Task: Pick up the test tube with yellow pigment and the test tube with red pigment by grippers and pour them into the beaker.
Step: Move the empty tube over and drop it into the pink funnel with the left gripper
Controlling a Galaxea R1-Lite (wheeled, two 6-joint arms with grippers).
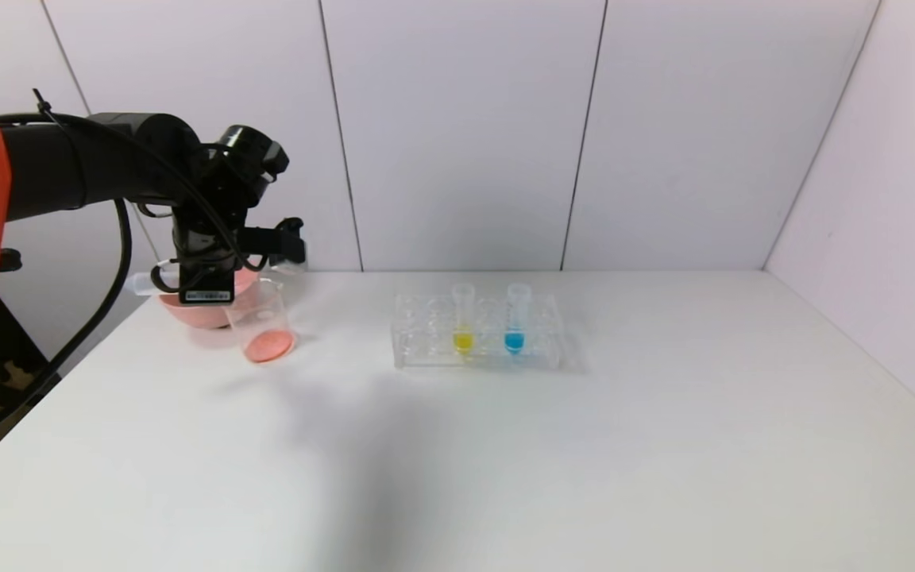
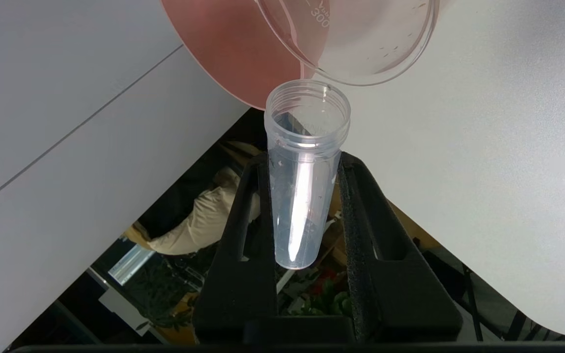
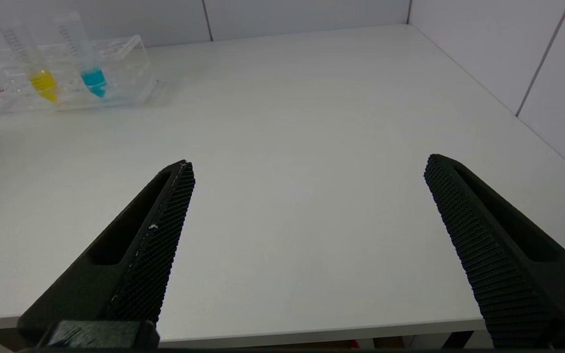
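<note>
the left gripper (image 2: 302, 169) clamps an emptied test tube (image 2: 304, 181) tipped beside the beaker (image 1: 263, 326), which holds red liquid; the right gripper (image 3: 307, 196) hangs wide open; the test tube with yellow pigment (image 1: 463, 322) stands in the rack (image 1: 426, 349)

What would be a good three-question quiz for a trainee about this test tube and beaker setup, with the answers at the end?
1. True or false: the tube held by the left gripper looks emptied.
2. Which colours stand in the rack? A) red and blue B) yellow and blue C) yellow and red
3. Fill in: the beaker holds ____ liquid at its bottom.

Key
1. True. The tube lies nearly level, its mouth toward the beaker, and its inside looks clear.
2. B. The yellow tube and the blue tube stand upright side by side.
3. Pink-red. The beaker stands in front of the pink bowl. The right gripper hangs open over bare table.
</note>
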